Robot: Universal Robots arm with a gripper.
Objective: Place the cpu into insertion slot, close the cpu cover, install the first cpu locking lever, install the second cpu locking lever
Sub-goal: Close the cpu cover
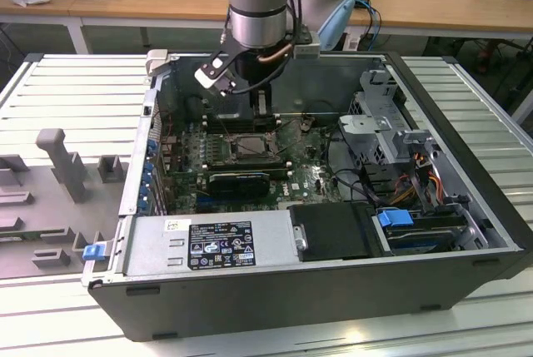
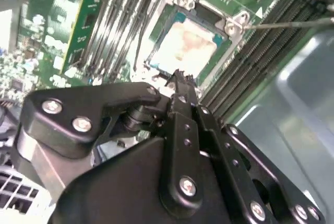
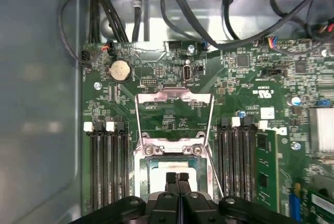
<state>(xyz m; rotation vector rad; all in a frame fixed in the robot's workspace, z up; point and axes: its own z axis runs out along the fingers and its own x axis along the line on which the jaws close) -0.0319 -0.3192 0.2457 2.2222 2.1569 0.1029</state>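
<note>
The cpu (image 2: 185, 46) lies flat in the insertion slot (image 2: 230, 27), a pale square inside the silvery frame on the green board. In the first wrist view the cpu cover (image 3: 175, 97) is swung open beyond the insertion slot (image 3: 140, 164), with green board showing through its window. Thin wire locking levers (image 3: 212, 125) run along the cover's sides, and one lever (image 2: 292, 24) sticks out over the memory slots. My gripper (image 3: 177, 177) hangs just above the near edge of the cpu, fingertips (image 2: 177, 78) pressed together with nothing between them. In the exterior view the gripper (image 1: 252, 114) hovers over the slot (image 1: 250, 147).
Long black memory slots (image 3: 107, 166) flank the socket on both sides. Black cables (image 3: 172, 4) loop across the case. The case holds a power supply (image 1: 208, 245), a black box (image 1: 337, 232), and a drive cage (image 1: 383, 116) at the exterior view's right.
</note>
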